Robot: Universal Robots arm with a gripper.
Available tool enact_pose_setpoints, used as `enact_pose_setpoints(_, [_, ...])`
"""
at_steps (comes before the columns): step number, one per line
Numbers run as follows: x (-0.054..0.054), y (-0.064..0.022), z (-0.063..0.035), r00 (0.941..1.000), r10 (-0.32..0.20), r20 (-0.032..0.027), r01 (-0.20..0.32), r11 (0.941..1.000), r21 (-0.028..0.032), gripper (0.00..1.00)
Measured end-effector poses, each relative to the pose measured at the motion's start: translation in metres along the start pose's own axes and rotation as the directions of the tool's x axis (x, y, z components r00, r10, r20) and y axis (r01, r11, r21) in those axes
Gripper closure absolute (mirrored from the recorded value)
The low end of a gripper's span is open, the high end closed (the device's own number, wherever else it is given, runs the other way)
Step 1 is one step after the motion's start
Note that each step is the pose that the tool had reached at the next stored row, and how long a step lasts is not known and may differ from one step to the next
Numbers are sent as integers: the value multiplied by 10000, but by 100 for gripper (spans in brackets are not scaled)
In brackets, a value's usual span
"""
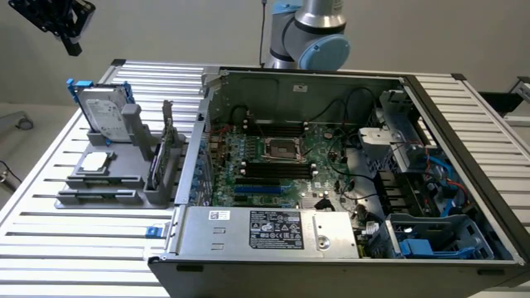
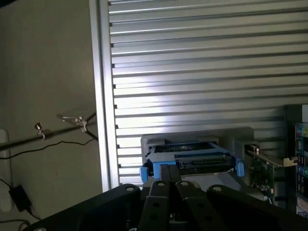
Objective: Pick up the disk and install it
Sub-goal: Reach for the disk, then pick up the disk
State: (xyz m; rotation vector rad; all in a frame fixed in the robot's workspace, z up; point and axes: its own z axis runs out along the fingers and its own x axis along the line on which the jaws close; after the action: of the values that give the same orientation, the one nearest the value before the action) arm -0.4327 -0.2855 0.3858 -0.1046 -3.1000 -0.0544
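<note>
Disk (image 1: 106, 110) pickup, approach stage. Jaws closed, empty, hanging above disk, well apart. Disk stands on edge in grey holder (image 1: 99, 195) on table (image 1: 49, 248), blue bracket around it. Judgement: centre over top edge, square jaws across thin faces, open wide enough for bracket. Keep clear of card (image 1: 166, 146) and open case (image 1: 314, 87) beyond.

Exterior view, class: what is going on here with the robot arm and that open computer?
The robot arm's claw hangs shut and empty, well clear of the disk. The disk stands upright in a grey stand on the slatted table, beside the open computer case. It has not yet been picked up.
</note>
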Motion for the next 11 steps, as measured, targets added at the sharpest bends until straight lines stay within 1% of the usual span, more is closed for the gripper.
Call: enact_pose_setpoints(11, [1, 0, 0, 10000, 1, -1, -1, 10000, 0, 89])
